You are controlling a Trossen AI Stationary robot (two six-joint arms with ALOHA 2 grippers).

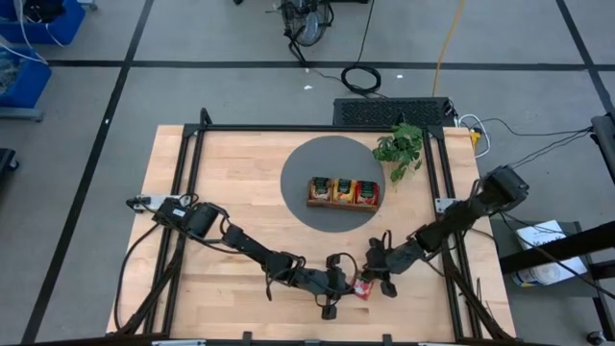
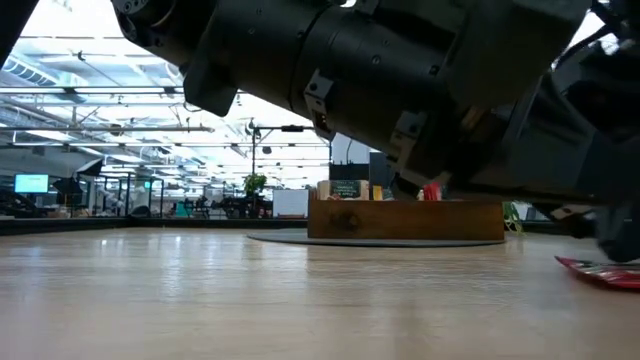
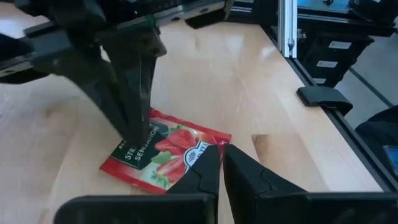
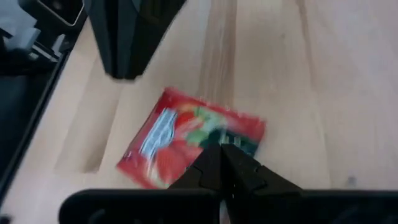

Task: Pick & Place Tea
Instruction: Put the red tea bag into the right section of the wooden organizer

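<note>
- I am observing the pick step: the red tea packet [image 3: 165, 155] is lying flat on the table [image 1: 240, 183], near its front edge.
- Right end effector [image 3: 138, 138] is pressing clenched onto it; left end effector [image 3: 222, 167] is clenched just beside it, holding nothing.
- Next, I judge, lifting toward the tray [image 1: 343, 201] is requiring a firm pinch.

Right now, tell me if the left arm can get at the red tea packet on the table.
Probably yes. The left gripper, shut, sits right at one edge of the red tea packet, which lies flat on the table. But the right gripper, also shut, presses on the far side, so room is tight.
</note>
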